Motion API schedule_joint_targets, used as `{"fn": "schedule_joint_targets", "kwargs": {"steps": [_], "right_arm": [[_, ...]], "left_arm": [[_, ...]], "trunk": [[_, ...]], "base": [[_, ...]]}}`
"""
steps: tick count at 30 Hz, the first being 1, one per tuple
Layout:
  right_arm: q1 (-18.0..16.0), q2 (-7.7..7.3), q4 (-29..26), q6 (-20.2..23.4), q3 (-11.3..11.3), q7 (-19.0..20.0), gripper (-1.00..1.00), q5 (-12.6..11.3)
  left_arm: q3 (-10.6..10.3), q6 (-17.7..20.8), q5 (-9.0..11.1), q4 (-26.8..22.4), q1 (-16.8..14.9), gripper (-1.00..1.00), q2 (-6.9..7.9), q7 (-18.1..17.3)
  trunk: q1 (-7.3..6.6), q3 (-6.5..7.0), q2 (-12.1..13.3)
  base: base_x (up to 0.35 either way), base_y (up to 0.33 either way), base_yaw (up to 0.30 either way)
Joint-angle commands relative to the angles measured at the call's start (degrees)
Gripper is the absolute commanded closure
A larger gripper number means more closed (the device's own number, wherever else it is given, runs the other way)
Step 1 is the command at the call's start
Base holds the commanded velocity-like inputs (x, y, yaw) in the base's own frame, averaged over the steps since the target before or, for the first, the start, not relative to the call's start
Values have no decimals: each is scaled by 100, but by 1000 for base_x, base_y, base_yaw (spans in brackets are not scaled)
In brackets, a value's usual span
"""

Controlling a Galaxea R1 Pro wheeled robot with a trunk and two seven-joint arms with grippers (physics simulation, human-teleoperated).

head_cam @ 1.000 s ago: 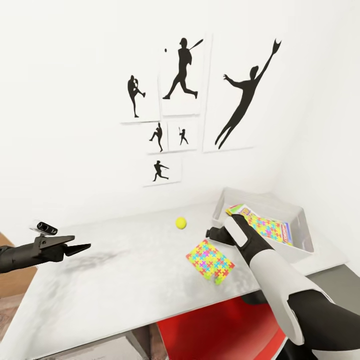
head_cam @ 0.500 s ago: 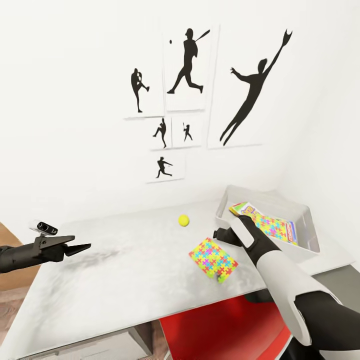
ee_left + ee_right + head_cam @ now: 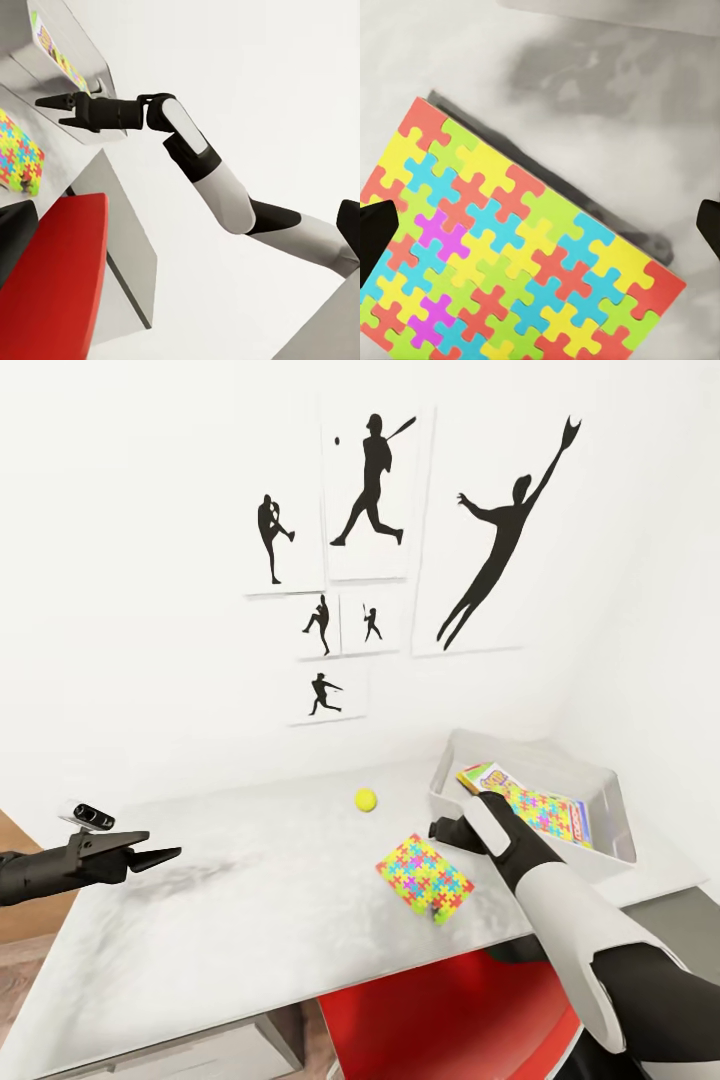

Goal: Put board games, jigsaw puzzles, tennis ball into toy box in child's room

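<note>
one puzzle [image 3: 424, 877], ball [image 3: 365, 798] on grey table [image 3: 250, 920]

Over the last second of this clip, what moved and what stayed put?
Mostly the camera: the whole view shifted slightly, so wall pictures and table sit a little differently in frame. The right gripper hangs over the table between the toy box and the loose jigsaw puzzle, much as before, holding nothing. The left gripper is unchanged. The tennis ball, the puzzle and the toy box contents kept their places.
</note>
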Motion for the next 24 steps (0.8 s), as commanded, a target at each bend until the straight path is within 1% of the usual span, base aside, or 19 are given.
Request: {"fn": "schedule_joint_targets", "kwargs": {"steps": [1,7,24], "right_arm": [[-5,8,-4,9,28,-55,-100,-55],[-4,12,-3,9,25,-55,-100,-55],[-4,-6,52,9,24,-49,-100,-47]], "left_arm": [[-18,59,9,3,-7,-100,8,-27],[-18,56,3,3,-7,-100,15,-27],[-18,58,2,3,-7,-100,-3,-27]], "trunk": [[4,-12,-12],[4,-21,-12],[4,-171,-12]], "base": [[0,0,-10],[0,0,-3],[0,0,0]]}}
